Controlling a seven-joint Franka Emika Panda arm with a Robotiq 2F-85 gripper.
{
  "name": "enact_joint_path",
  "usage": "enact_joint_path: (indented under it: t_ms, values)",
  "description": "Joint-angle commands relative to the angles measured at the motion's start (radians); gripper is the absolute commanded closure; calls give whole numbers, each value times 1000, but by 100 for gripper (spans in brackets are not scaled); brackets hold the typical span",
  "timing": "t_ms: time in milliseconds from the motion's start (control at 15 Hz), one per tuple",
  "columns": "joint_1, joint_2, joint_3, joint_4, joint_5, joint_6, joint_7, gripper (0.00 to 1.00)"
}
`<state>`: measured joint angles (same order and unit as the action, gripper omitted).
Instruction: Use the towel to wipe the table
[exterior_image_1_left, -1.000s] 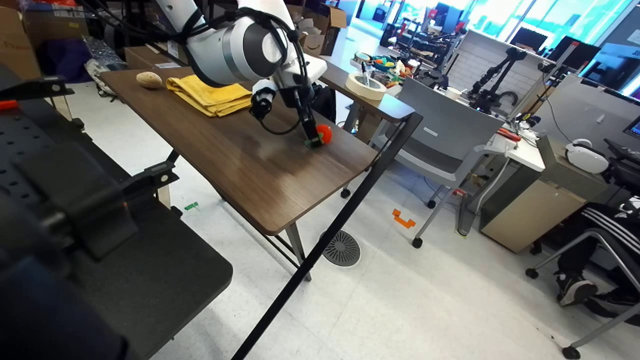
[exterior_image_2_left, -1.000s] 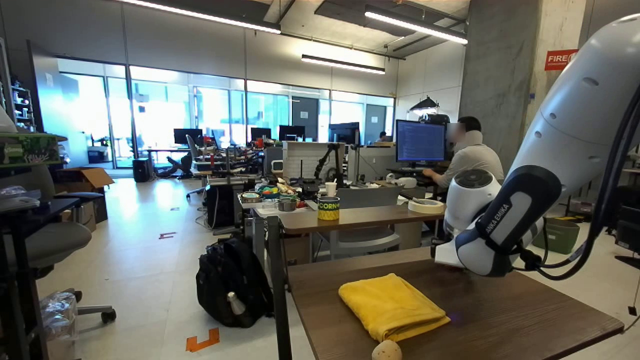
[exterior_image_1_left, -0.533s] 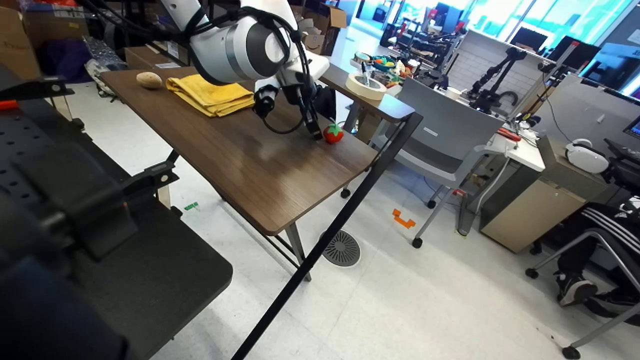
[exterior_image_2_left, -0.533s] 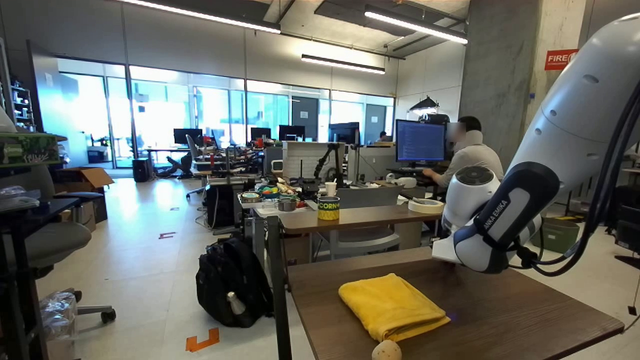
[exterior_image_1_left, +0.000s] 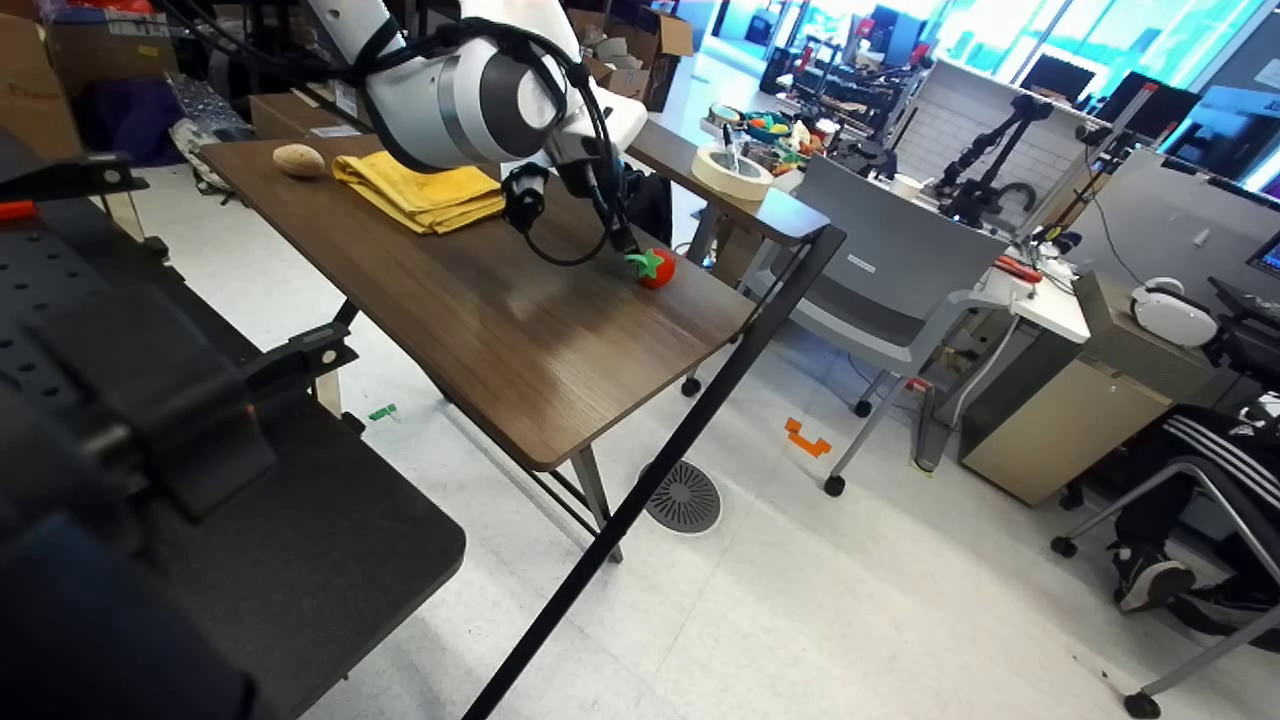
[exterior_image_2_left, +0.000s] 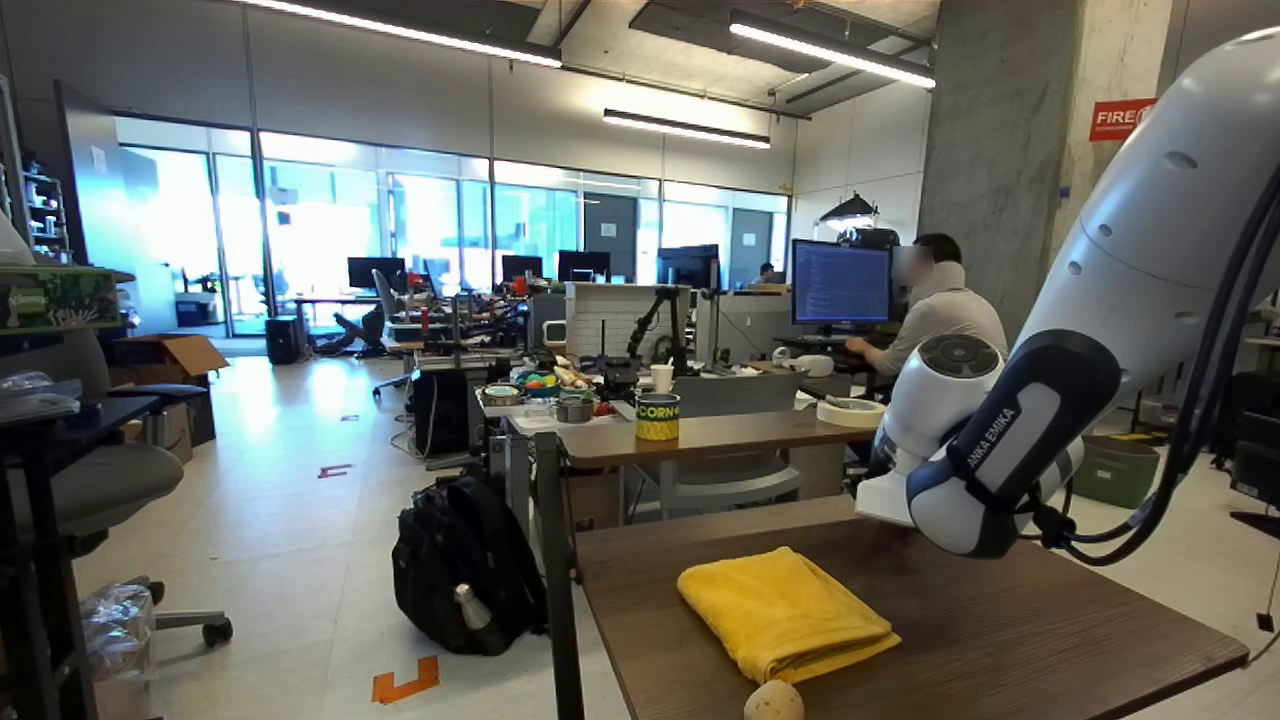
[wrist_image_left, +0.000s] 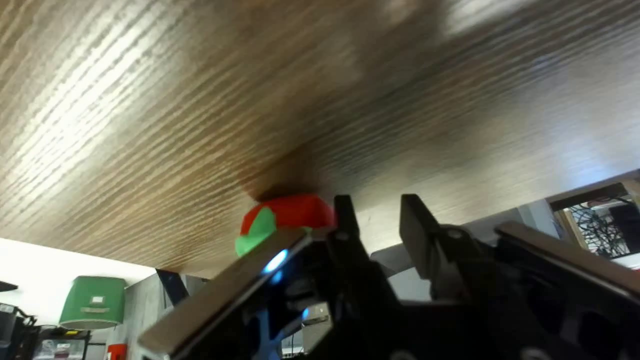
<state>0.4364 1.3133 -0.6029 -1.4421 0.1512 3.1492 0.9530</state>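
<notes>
The folded mustard-yellow towel (exterior_image_1_left: 420, 192) lies flat toward the far end of the brown table (exterior_image_1_left: 520, 350); in an exterior view the same towel (exterior_image_2_left: 790, 615) sits well apart from the arm. My gripper (wrist_image_left: 376, 204) is low over the table top (wrist_image_left: 150, 125), pointing down at a slant. Its two black fingers stand a little apart, and only the table's edge and the room beyond show between them. A red toy fruit with green leaves (wrist_image_left: 290, 212) lies outside the jaws, beside the left finger; whether they touch I cannot tell. In an exterior view the toy fruit (exterior_image_1_left: 658, 270) is just below the fingertips.
A tan ball (exterior_image_1_left: 298, 160) rests near the towel at the table's far end. Behind the table a narrow desk carries a tape roll (exterior_image_1_left: 732, 174) and a yellow can (exterior_image_2_left: 657, 416). A black post (exterior_image_1_left: 650, 480) crosses in front of the table corner.
The gripper has drawn slightly up and left, its fingers closer together than before. The toy fruit shifted right from the fingers, then rolled back a little, leaves now facing the gripper. Towel unmoved.
</notes>
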Motion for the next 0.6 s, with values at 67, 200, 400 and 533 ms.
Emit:
enact_joint_path:
  t_ms: [67,200,400,533]
  values:
    - [56,-30,-77,-84,69,75,-34,31]
    - [69,-29,-105,-93,97,75,-42,16]
    - [76,-22,-128,-95,119,61,-54,0]
    - [75,-17,-135,-91,125,55,-58,0]
